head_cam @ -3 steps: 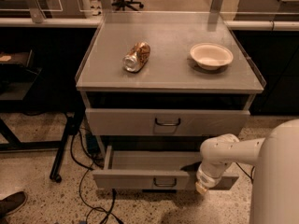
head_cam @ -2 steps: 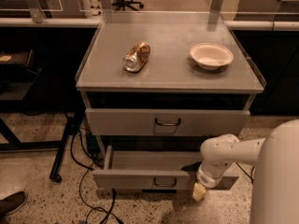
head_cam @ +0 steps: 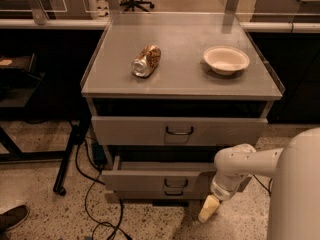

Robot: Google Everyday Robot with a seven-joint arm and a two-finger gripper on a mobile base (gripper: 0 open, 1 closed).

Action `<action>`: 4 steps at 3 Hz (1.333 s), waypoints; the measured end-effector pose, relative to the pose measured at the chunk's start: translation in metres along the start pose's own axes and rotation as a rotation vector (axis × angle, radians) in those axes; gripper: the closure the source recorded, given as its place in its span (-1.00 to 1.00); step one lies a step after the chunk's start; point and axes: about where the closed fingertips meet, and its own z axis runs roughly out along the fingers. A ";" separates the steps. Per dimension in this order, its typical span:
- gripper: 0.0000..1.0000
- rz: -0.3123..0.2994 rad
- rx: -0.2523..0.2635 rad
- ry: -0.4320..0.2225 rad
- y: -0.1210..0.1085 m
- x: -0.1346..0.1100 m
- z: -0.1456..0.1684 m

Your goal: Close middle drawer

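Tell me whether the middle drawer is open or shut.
Open. The middle drawer sticks out from the cabinet, its inside visible behind the front panel. The end effector hangs low beside the drawer's front corner.

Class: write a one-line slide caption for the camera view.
Gripper hangs low at the right front of the open middle drawer; a can and bowl sit on the cabinet.
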 end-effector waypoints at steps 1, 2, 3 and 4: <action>-0.76 0.000 0.000 0.000 0.000 0.000 0.000; -0.29 0.000 0.000 0.000 0.000 0.000 0.000; 0.17 0.001 0.000 0.000 0.000 0.000 0.000; 0.64 0.011 0.007 -0.012 -0.004 -0.002 -0.001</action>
